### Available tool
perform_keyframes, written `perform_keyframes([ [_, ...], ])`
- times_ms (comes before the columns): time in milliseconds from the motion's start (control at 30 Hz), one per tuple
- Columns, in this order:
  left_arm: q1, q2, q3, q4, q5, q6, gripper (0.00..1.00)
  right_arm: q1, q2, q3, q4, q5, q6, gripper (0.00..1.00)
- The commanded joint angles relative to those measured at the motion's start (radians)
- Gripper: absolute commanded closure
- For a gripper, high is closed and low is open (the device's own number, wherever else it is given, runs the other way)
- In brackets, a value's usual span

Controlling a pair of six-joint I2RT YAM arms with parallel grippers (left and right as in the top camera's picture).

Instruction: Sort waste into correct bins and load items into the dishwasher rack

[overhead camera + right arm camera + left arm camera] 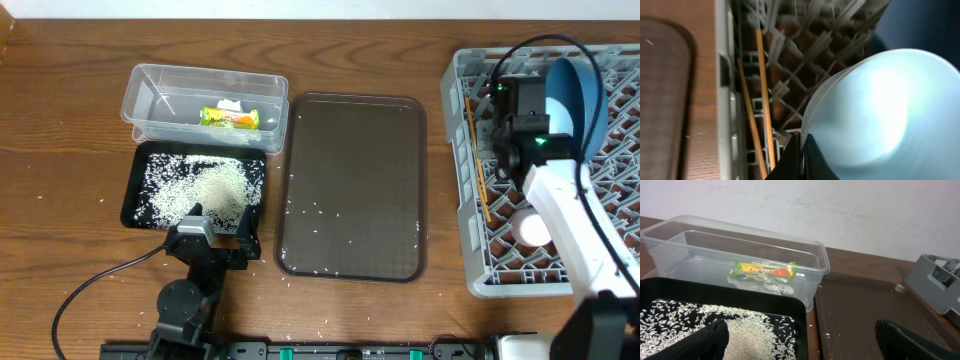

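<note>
My right gripper [802, 142] is shut on the rim of the light blue bowl [880, 110] inside the grey dishwasher rack [470, 200]. The blue plate [585, 95] stands on edge right behind the bowl. Two chopsticks [762, 100] lie along the rack's left wall. A pale cup [530, 228] shows beside my right arm. My left gripper [805, 345] hangs open over the near right corner of the black tray [135, 190], which holds a heap of rice [740, 330]. The snack wrapper [765, 271] and a white tissue [767, 284] lie in the clear tub [150, 85].
The brown serving tray [350, 130] lies between the bins and the rack, with loose rice grains [315, 265] scattered near its front. A few grains lie on the table by the front edge. A black cable [90, 290] runs from my left gripper.
</note>
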Motion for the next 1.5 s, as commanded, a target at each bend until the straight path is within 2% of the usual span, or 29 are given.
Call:
perform_keyframes([
  [0, 0.006, -0.006, -0.030, -0.020, -0.005, -0.009, 0.04, -0.013, -0.040, 0.027, 0.006, -0.031, 0.029, 0.99],
  [267, 0.006, -0.006, -0.030, -0.020, -0.005, -0.009, 0.04, 0.005, -0.042, 0.027, 0.015, -0.390, 0.029, 0.99],
  [500, 0.006, -0.006, -0.030, -0.020, -0.005, -0.009, 0.04, 0.006, -0.042, 0.027, 0.011, -0.437, 0.035, 0.99],
  [667, 0.006, -0.006, -0.030, -0.020, -0.005, -0.009, 0.04, 0.006, -0.042, 0.027, -0.021, -0.298, 0.035, 0.99],
  [800, 0.006, -0.006, -0.030, -0.020, -0.005, -0.009, 0.04, 0.007, -0.038, 0.027, -0.097, -0.272, 0.035, 0.99],
  [967, 0.006, -0.006, -0.030, -0.020, -0.005, -0.009, 0.04, 0.018, -0.038, 0.027, -0.105, -0.269, 0.036, 0.86],
  [1033, 0.006, -0.006, -0.030, -0.020, -0.005, -0.009, 0.04, 0.029, -0.038, 0.027, -0.105, -0.254, 0.037, 0.65],
  [1100, 0.006, -0.006, -0.030, -0.020, -0.005, -0.009, 0.04, 0.039, -0.038, 0.027, -0.106, -0.224, 0.041, 0.57],
  [1267, 0.006, -0.006, -0.030, -0.020, -0.005, -0.009, 0.04, 0.036, -0.059, 0.027, -0.130, -0.191, 0.150, 0.51],
  [1467, 0.006, -0.006, -0.030, -0.020, -0.005, -0.009, 0.04, 0.001, -0.163, 0.027, -0.223, -0.213, 0.383, 0.44],
])
